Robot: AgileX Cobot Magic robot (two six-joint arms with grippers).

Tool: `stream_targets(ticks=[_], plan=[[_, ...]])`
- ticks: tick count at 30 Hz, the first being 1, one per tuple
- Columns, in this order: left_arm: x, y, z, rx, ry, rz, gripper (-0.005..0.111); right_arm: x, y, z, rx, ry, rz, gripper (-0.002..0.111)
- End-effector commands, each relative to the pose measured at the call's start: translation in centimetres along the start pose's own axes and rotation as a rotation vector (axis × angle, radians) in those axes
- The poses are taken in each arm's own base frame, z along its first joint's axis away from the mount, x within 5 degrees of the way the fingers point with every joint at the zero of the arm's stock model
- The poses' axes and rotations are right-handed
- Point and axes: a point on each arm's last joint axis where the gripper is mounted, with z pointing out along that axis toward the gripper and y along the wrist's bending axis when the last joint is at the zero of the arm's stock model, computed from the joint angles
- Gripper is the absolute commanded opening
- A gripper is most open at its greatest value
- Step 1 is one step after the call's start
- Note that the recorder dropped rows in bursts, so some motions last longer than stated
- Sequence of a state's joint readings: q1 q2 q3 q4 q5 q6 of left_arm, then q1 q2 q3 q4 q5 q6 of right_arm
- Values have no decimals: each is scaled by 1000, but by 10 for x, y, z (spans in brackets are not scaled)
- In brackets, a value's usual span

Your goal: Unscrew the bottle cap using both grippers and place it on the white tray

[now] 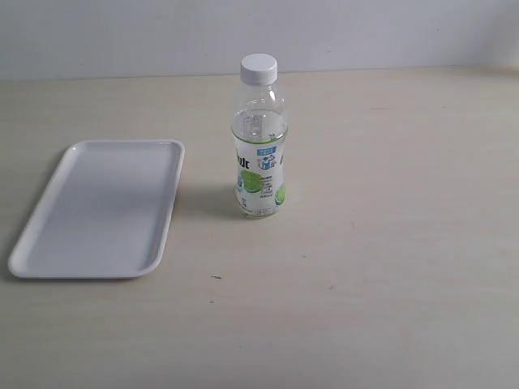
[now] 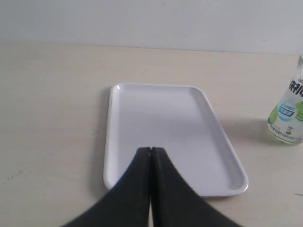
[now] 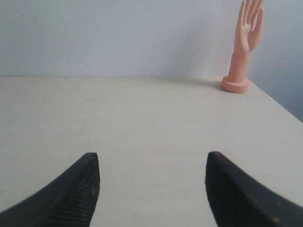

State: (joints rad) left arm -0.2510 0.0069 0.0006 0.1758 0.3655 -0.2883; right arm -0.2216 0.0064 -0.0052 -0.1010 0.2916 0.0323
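The clear bottle with its lime-printed label stands upright mid-table, and the white bottle cap sits on its neck. To its left lies the white tray, with nothing in it. Neither gripper shows in the exterior view. In the left wrist view my left gripper is shut with its black jaws pressed together on nothing, hovering over the near end of the tray, with the bottle off to one side. My right gripper stands open over bare table, nothing between its fingers; bottle and tray are outside its view.
A flesh-coloured mannequin hand stands on its base at the table's far corner by the wall in the right wrist view. The pale wooden tabletop spreads right of the bottle.
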Motion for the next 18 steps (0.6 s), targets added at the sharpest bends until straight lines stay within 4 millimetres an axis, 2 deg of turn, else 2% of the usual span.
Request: stream_targets(ticks=[1,3,7,18], plan=[[-4,-1,-1,8,-42,2,0,1,0,0,-1,-11,-5,62],[-13,-4,-2,41,-143,-7,0,1,0,0,-1,-11,-5,62],[-19,-5,-3,61,-212,-7,0,1,0,0,-1,-11,-5,62],[-24,-7,-4,80,-275,-9,0,-2,0,0,2,-34,-59,62]])
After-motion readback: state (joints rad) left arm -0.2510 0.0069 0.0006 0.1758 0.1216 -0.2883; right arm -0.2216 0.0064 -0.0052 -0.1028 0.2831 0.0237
